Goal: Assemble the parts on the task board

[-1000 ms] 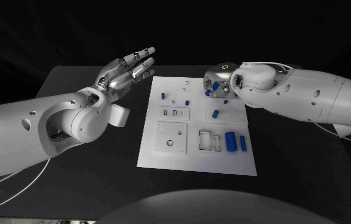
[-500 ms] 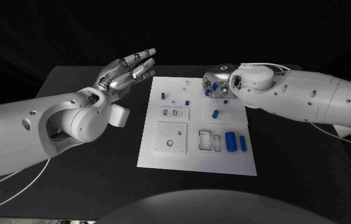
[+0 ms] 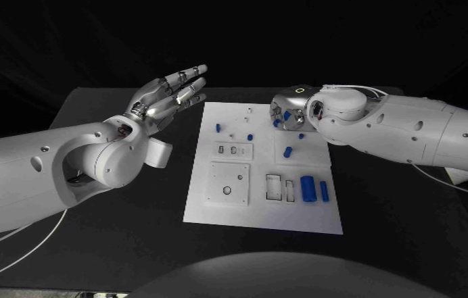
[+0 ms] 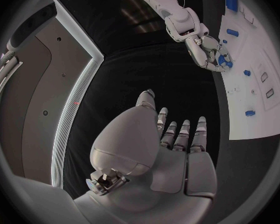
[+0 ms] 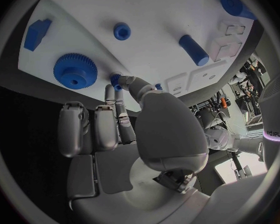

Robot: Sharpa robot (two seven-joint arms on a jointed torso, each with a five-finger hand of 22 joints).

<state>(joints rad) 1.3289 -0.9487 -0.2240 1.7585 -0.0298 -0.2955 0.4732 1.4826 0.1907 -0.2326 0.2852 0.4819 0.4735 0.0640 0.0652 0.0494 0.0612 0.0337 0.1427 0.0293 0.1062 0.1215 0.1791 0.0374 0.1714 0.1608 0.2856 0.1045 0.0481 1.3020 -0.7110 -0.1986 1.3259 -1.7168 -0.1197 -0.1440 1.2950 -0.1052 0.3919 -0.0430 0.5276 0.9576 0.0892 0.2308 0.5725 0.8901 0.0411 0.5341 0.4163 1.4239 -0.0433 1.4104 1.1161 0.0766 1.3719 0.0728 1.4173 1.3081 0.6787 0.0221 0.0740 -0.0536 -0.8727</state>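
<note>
Robotics lab or test cell. Black bench [image 3: 117,244] filled lower half of head view, black backdrop above it. White task board [image 3: 263,217] lay mid-frame on bench, carrying small blue parts [image 3: 308,188] and cut-out slots: bench-test fixture, not household item. Left wrist view showed grey wall panels [image 4: 50,79] with lit white edge strip [image 4: 74,104] at left of circle, built-enclosure look. Right wrist view showed cluttered equipment racks [image 5: 230,102] at right rim.
</note>
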